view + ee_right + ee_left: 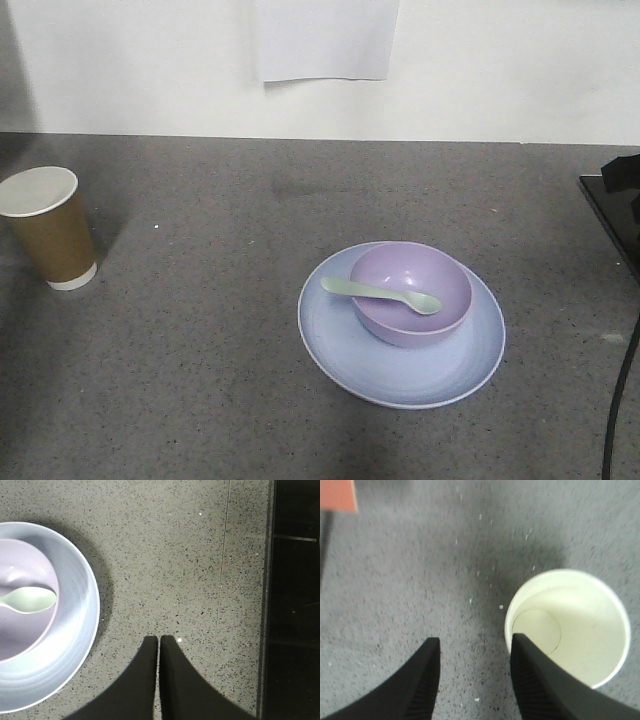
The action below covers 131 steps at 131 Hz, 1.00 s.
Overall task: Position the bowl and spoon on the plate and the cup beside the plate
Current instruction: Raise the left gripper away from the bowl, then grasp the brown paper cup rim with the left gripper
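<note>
The paper cup, stood well apart from the plate holding bowl and spoon, could be tipped if clipped by the spread left gripper; the right gripper is closed empty.

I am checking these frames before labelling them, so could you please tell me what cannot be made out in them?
- Cup: left wrist view is blurred; a finger of the left gripper covers its near rim, and its outer wall is unseen.
- Plate, bowl and spoon: cut by the right wrist view's left edge.
- Right gripper: absent from the front view.
</note>
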{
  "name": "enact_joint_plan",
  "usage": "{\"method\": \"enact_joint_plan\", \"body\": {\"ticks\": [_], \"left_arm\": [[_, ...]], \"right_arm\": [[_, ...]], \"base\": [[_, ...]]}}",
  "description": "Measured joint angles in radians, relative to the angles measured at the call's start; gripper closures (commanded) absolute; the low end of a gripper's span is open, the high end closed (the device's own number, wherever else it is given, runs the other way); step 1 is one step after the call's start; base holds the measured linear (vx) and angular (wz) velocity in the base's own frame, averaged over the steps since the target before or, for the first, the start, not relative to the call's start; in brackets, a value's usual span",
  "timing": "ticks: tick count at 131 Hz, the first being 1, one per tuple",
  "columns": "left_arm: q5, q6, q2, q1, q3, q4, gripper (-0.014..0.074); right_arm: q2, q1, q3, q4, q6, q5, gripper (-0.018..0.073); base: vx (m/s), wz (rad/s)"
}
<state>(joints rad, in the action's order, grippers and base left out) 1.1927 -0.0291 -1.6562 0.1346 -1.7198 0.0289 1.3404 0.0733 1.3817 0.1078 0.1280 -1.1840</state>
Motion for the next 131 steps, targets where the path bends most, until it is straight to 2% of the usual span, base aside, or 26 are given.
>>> {"method": "enact_joint_plan", "body": {"ticks": [36,101,118,131], "left_arm": [[-0.009,-0.015,-0.034,0.0,0.029,-0.077,0.0266],[-0.015,-0.018,-0.129,0.0,0.029,-0.097,0.0271],[-0.016,-0.018,-0.159,0.0,0.029,-0.097,0.0311],[-0.016,-0.018,-0.179,0.0,0.029,-0.097,0.04]], "right_arm": [[0.0,0.0,0.0,0.0,0.0,0.0,0.0561],[0.0,0.0,0.0,0.0,0.0,0.0,0.0561],[0.0,0.0,0.0,0.0,0.0,0.0,0.0561],[0.0,0.0,0.0,0.0,0.0,0.0,0.0561]], "base": [[0.0,0.0],[0.0,0.0],[0.0,0.0],[0.0,0.0]]}}
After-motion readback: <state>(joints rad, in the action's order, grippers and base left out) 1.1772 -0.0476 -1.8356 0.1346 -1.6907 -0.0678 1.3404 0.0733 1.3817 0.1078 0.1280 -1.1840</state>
